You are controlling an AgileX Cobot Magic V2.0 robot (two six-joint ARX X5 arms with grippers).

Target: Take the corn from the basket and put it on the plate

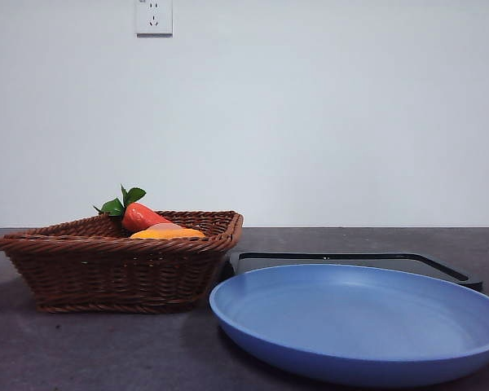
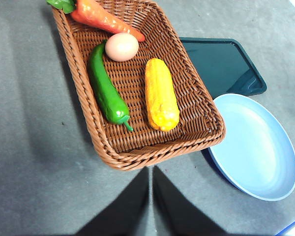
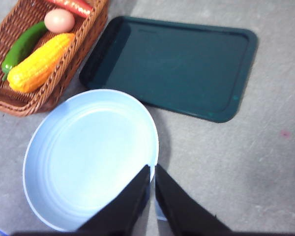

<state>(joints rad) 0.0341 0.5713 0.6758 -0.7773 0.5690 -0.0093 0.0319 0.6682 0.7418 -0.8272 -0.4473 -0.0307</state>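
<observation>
Corn (image 2: 161, 94): lying lengthwise in the basket (image 2: 196, 93), between green pepper (image 2: 106, 92) and the wall nearest the plate (image 2: 255, 147); likely light, stiff, bumpy, best gripped across its middle. Left gripper (image 2: 151, 173) hovering above the basket's near rim, jaws nearly touching; right gripper (image 3: 152, 172) waiting over the plate, jaws likewise narrow.

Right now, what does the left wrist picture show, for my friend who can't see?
A brown basket holds yellow corn, a green pepper, an egg and a carrot. A blue plate and dark tray lie beside it.
</observation>
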